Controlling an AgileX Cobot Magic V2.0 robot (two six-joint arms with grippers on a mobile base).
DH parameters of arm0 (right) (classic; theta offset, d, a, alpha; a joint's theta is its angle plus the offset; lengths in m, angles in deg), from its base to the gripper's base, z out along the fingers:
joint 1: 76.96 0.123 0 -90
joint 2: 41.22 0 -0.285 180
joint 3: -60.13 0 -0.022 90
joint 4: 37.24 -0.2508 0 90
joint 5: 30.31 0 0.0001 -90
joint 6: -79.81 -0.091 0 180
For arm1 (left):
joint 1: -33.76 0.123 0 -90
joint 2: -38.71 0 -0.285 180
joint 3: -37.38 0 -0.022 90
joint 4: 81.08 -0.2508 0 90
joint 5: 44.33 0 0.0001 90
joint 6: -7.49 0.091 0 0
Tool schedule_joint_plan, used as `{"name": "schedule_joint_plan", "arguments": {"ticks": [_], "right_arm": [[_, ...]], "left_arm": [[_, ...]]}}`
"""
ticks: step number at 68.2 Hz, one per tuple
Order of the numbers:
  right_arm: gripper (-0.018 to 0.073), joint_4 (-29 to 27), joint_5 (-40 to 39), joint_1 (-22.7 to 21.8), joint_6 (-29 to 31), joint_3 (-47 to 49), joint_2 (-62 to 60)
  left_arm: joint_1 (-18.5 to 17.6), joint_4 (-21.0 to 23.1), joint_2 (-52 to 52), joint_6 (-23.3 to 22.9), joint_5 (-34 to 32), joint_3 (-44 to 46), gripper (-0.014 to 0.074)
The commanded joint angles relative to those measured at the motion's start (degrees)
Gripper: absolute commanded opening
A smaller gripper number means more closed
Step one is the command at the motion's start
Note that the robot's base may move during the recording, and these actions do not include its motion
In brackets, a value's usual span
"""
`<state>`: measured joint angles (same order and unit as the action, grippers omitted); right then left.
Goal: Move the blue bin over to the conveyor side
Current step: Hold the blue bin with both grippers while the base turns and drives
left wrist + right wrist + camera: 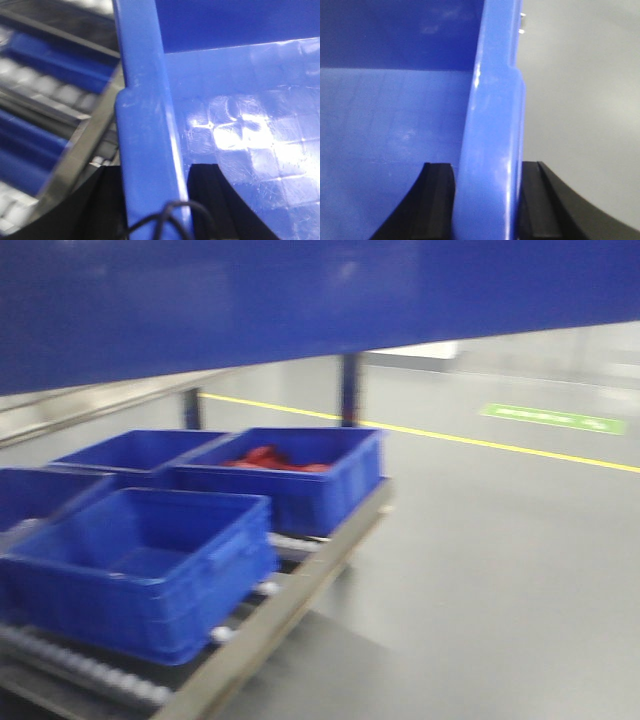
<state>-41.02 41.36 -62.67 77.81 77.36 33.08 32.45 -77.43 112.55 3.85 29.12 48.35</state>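
Observation:
The blue bin (pixel 250 300) is held up close and fills the top of the front view. My left gripper (pixel 155 172) is shut on its thick rim (pixel 145 100), with one black finger outside the wall and one inside. My right gripper (pixel 487 170) is shut on the opposite rim (pixel 492 115) in the same way. The conveyor (pixel 262 632) lies low at the left of the front view, and its pale rollers (pixel 45 90) show blurred beside the bin in the left wrist view. The bin's glossy inside floor (pixel 250 125) looks empty.
Several other blue bins (pixel 150 560) sit on the conveyor, and the far one holds red items (pixel 268 457). A dark post (pixel 349 390) stands behind them. The grey floor (pixel 500 570) to the right has a yellow line (pixel 480 440) and a green marking (pixel 552 418).

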Motion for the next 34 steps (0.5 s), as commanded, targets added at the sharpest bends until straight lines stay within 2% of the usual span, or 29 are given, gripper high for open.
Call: {"name": "schedule_joint_plan", "arguments": {"ticks": [1, 34], "right_arm": [[-0.0069, 5.1, -4.9, -0.4, 1.0, 0.9, -1.4], [-0.0069, 5.1, -4.9, -0.4, 1.0, 0.9, -1.4]], "left_arm": [[0.3, -4.0, -1.1, 0.7, -3.5, 0.7, -0.0018], [0.3, -4.0, -1.1, 0.7, -3.5, 0.7, -0.0018]]}}
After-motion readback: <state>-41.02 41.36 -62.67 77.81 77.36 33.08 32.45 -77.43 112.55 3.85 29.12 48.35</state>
